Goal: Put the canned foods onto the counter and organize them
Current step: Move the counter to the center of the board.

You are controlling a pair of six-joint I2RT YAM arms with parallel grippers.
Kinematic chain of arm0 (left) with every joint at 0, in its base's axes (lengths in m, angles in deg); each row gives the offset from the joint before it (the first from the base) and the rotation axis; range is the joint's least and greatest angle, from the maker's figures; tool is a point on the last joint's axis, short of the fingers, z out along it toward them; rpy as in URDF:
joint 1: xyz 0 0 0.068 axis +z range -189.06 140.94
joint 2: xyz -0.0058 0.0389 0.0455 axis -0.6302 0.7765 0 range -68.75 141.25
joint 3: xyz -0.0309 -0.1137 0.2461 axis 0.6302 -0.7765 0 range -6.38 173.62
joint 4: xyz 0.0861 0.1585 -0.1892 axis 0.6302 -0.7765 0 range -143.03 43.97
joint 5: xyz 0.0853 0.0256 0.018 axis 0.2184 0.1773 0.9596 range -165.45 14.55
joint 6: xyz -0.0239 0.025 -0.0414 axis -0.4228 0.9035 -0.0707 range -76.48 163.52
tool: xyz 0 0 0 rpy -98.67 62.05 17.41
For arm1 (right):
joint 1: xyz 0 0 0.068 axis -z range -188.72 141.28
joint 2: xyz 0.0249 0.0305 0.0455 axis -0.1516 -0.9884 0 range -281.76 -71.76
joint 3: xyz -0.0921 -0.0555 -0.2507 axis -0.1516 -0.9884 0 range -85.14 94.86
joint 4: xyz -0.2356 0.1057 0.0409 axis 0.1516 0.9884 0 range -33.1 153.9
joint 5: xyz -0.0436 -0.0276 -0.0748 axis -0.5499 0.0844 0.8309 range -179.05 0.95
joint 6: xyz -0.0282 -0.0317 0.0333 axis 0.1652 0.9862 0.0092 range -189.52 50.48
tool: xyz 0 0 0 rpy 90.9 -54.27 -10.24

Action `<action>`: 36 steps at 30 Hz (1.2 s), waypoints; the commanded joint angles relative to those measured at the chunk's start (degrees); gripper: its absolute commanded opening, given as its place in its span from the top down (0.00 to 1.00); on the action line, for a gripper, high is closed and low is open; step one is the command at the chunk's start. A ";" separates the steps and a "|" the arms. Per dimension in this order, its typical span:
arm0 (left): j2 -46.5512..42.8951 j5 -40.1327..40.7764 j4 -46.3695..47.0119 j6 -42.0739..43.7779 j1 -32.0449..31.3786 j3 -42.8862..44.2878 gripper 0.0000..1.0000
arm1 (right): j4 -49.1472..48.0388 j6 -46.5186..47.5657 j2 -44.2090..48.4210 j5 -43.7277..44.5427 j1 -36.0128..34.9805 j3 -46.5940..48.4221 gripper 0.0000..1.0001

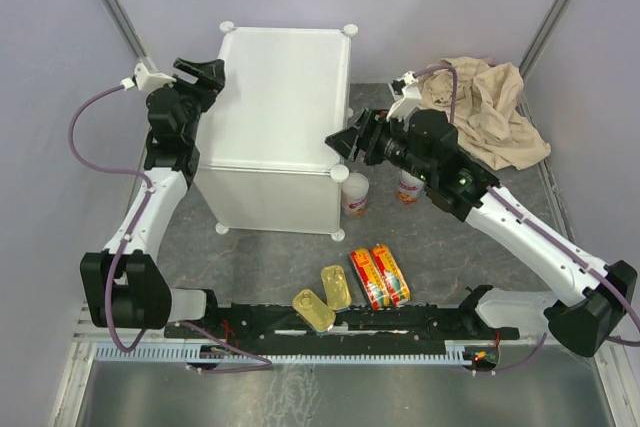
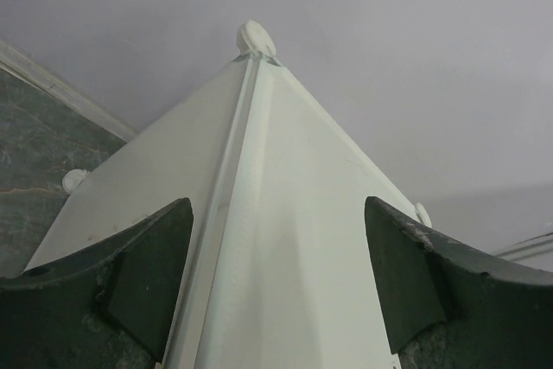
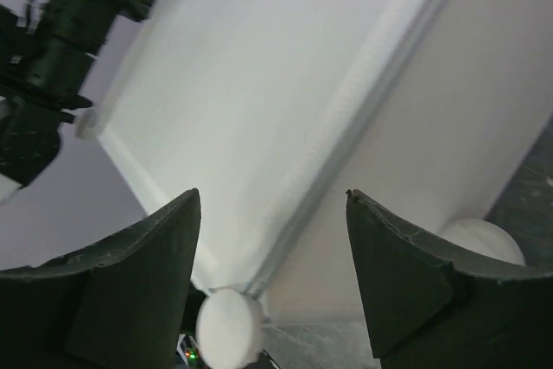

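- At the back left of the table (image 1: 260, 257): white cabinet (image 1: 285, 97), upright.
- Left gripper (image 1: 208, 77): released, jaws spread astride the cabinet's upper left edge.
- Right gripper (image 1: 343, 144): released, jaws spread astride its near right top corner.
- Two white-and-red cans (image 1: 355, 194) (image 1: 408, 187) stand by the cabinet's right foot; gold tins (image 1: 325, 299) and red-yellow tins (image 1: 378, 277) lie on the table in front.

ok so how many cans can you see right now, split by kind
gold rectangular tins: 2
red-yellow flat tins: 2
white-and-red cylinder cans: 2
total: 6
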 commanded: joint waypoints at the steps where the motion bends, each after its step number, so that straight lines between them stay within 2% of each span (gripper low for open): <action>1: -0.71 2.13 -15.22 -1.84 1.32 -2.42 0.13 | 12.08 4.58 1.80 7.55 1.47 -1.21 0.24; 9: -3.67 2.74 -15.92 -1.59 3.57 -2.95 0.11 | 18.52 5.46 3.53 14.50 7.27 -0.44 0.19; 19: -3.15 1.29 -14.60 -1.38 4.29 -3.20 0.07 | 19.27 4.95 0.16 16.32 18.25 -2.28 0.11; 26: -2.78 -0.13 -13.95 -1.80 4.95 -1.72 0.05 | 21.34 6.69 -5.50 20.48 21.78 -0.80 0.01; 36: -3.20 0.17 -14.44 -1.06 5.16 2.02 0.03 | 20.35 8.89 -8.35 21.77 24.07 -2.39 0.00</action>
